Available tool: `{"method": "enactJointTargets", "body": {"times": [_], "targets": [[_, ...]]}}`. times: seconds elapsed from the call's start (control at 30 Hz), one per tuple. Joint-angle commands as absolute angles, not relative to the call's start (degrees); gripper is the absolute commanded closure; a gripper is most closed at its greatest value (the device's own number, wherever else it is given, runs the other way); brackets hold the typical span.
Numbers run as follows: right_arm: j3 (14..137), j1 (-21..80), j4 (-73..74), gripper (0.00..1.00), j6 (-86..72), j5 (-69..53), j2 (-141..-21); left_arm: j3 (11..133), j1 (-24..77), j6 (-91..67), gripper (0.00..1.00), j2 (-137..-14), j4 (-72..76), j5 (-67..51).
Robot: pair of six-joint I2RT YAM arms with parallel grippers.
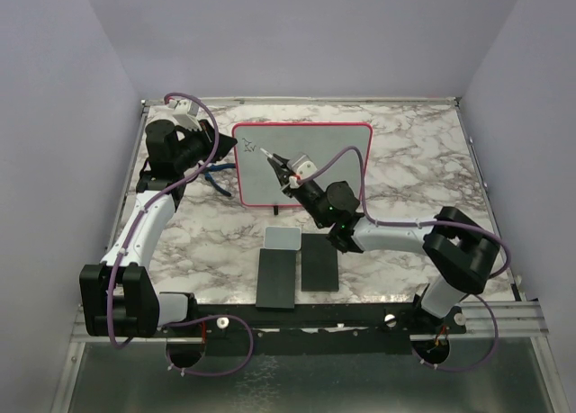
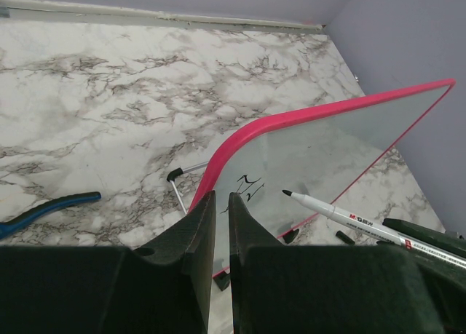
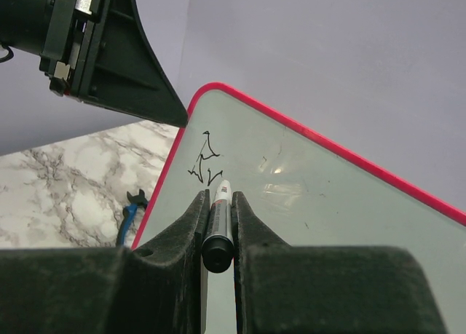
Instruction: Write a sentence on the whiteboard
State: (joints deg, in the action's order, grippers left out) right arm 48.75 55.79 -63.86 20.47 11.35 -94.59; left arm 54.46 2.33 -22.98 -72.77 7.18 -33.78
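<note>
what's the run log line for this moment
left jaws: shut on whiteboard rim | right jaws: shut on marker, tip near sentence | sentence: few strokes, unfinished

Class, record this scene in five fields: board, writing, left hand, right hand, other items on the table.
board: whiteboard with red rim, standing tilted on the marble table
writing: a few dark strokes near its upper left corner; no full sentence
left hand: closed on the board's left edge
right hand: closed on a marker, tip close to the strokes
other items: two black slabs, small grey pad, blue-handled tool
</note>
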Motion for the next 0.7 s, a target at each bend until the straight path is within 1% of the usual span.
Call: {"method": "enactJointTargets", "body": {"times": [0.0,0.67], "targets": [[51.1,55.8,-65.5,0.99,20.7,12.1,-96.4,53.8,2.4,-22.5,0.87,-71.3,7.4,-33.4],[52.6,55.7,-65.7,0.99,21.5,15.1,-98.8,53.8,2.4,-22.5,0.87,-71.2,7.4,-33.6]]}}
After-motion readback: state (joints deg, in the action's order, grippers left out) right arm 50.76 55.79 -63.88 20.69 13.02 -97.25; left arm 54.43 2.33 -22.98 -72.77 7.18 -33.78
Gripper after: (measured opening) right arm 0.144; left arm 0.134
